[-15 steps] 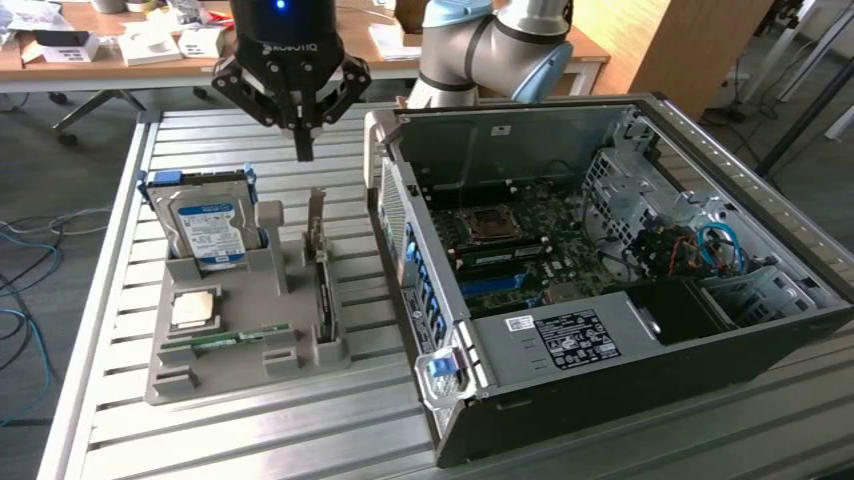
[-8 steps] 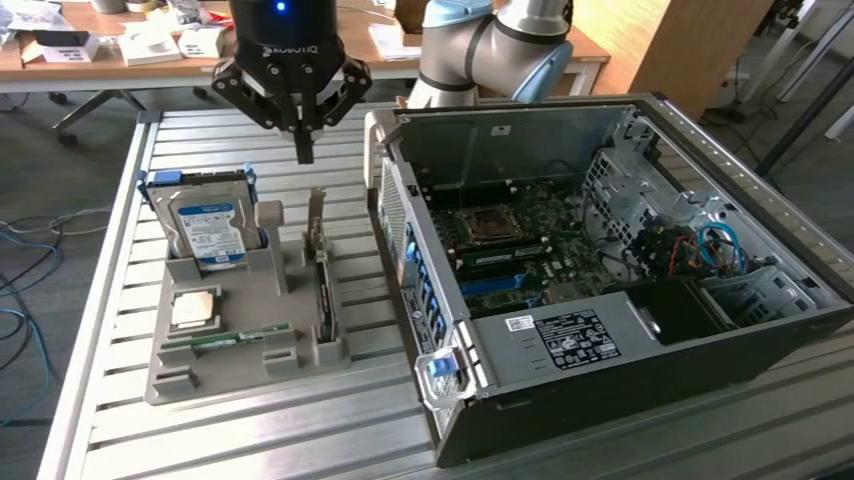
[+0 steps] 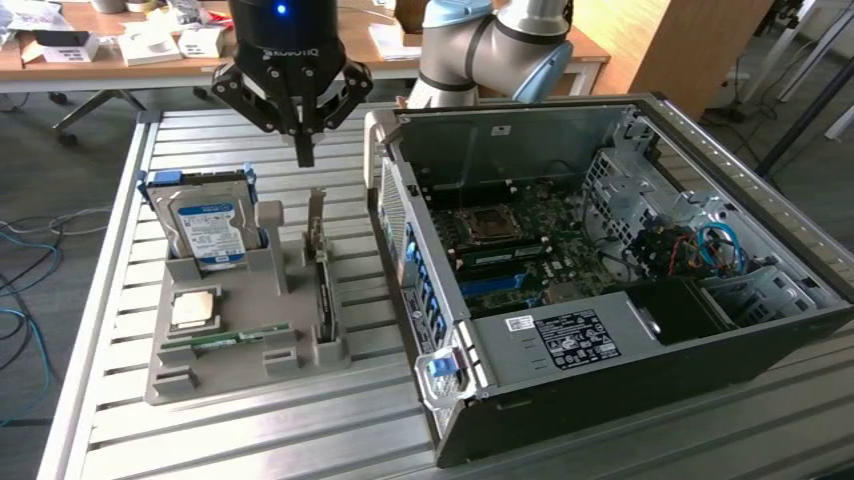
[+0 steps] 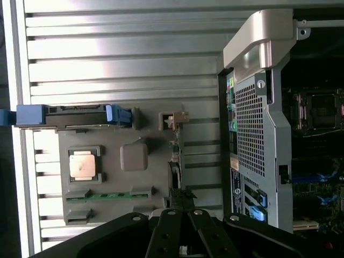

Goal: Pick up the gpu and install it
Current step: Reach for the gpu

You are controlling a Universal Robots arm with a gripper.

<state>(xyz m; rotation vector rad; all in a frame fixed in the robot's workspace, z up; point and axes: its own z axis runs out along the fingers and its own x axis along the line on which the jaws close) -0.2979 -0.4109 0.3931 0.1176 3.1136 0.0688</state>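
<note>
So the gripper point(image 3: 304, 150) is pinched shut on nothing, just hanging. The gpu point(image 3: 322, 300) stands on edge in the grey tray point(image 3: 174, 385) at its 3 o'clock, with the PC case point(image 3: 561, 340) at the gpu's 3 o'clock.

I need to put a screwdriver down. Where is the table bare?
Bare slats on the table nearer the camera than the grey holder, and beyond it past the hard drive. Crowded: the narrow strip between the gpu and computer case.

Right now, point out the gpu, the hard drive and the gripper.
gpu point(image 3: 322, 295): exterior view, on the upper edge of the card standing on its side.
hard drive point(image 3: 208, 228): exterior view, on its blue-white label.
gripper point(image 3: 304, 155): exterior view, at the shut fingertips.
</note>
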